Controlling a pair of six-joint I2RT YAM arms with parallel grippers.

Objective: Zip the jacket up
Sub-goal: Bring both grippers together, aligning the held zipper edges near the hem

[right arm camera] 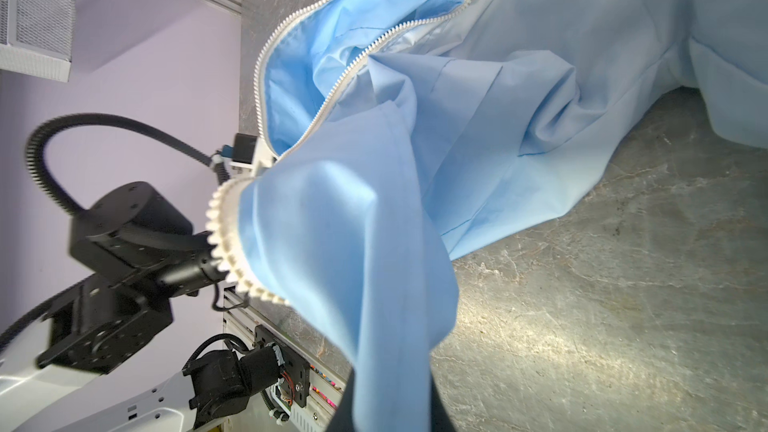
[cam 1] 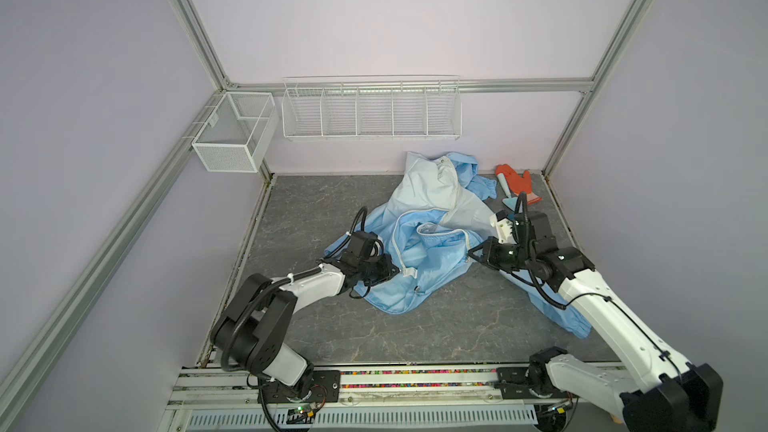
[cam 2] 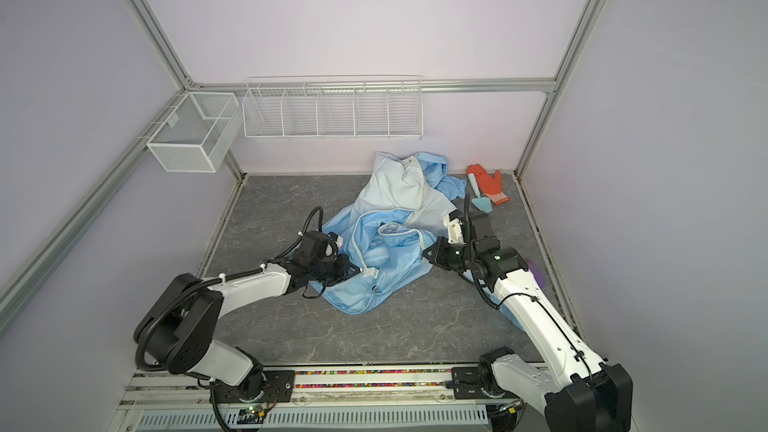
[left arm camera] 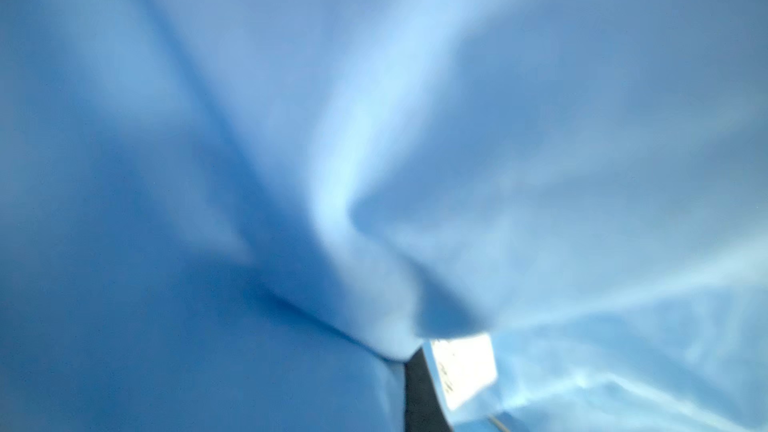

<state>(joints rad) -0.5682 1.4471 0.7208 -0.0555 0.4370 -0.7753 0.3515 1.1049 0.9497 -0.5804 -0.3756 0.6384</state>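
Both top views sit high above the 6 o'clock edge of the tabletop (cam 1: 415, 338), tilted down toward 12 o'clock and far enough back to take in all of it. They share nearly the same scene, slightly offset sideways. The left wrist camera is so near the jacket (left arm camera: 249, 160) that blurred cloth fills it. The right wrist camera looks low and close across the jacket toward the left arm (right arm camera: 124, 243), also seen in both top views.

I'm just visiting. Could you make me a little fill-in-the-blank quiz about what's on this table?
The jacket on the grey table is light ____.
Its white zipper is ____, not closed.
The orange thing at the back is a ____.
The left gripper and right gripper each pinch the ____.
Missing words: blue; open; glove; jacket.
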